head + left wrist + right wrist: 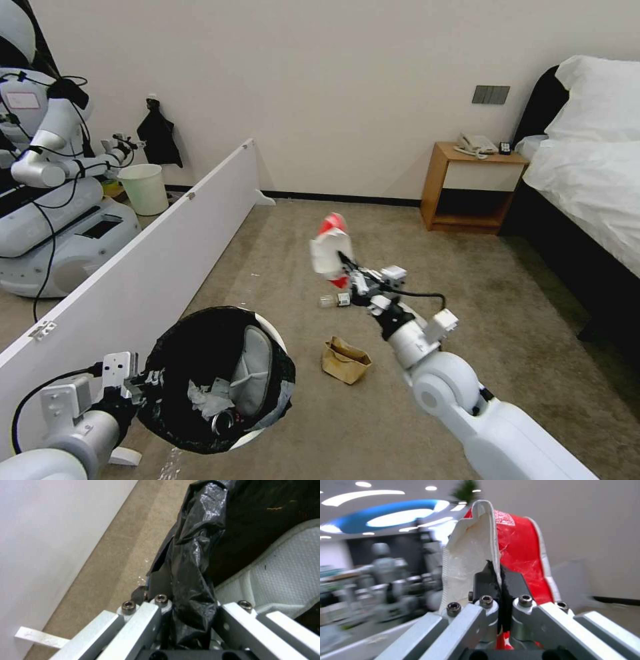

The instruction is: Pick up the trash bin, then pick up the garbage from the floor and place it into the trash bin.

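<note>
red wrapper [520,555] pinched between fingers [486,577]

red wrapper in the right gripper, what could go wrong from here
The right gripper pinches the red wrapper by a thin edge, off to the side of the trash bin; it could slip out and fall on the floor. The left gripper holds the bin by its liner-covered rim, which may slide.
</note>
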Robot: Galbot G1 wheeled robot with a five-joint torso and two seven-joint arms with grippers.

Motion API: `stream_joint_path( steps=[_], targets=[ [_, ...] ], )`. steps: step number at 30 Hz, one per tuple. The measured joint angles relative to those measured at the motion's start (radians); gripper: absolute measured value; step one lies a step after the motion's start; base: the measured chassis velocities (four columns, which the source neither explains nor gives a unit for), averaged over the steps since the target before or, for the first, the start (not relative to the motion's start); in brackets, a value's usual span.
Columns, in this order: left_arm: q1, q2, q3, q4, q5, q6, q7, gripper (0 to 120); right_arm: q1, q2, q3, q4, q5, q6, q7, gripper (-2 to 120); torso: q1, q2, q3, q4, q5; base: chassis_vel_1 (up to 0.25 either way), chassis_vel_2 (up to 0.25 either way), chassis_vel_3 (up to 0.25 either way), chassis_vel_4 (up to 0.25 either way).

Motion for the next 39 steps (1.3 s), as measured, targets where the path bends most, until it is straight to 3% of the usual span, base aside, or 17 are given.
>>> stream_joint_path(
  steps=[11,23,37,39],
  targets=[
    [0.007,0.019,-0.005,-0.003,-0.033,0.0,-0.013,3,0.115,0.047,-0.21,0.017,0.11,-0.025,-0.069,0,0.0,0.0,0.0,-0.0004,0.0002,0.0,0.0,0.0,0.0],
    [0.014,0.006,-0.012,-0.015,-0.033,0.0,-0.013,3,0.092,0.026,-0.341,0.03,0.162,-0.061,-0.073,0,0.0,0.0,0.0,-0.0006,0.0003,0.0,0.0,0.0,0.0],
    [0.034,-0.006,-0.015,-0.039,-0.031,0.0,-0.013,3,0.065,0.039,-0.41,-0.003,0.167,-0.081,-0.038,0,0.0,0.0,0.0,-0.0004,0.0002,0.0,0.0,0.0,0.0],
    [0.039,-0.007,-0.014,-0.046,-0.031,0.0,-0.013,3,0.061,0.054,-0.419,-0.015,0.159,-0.093,0.009,0,0.0,0.0,0.0,-0.0004,0.0003,0.0,0.0,0.0,0.0]
  ],
)
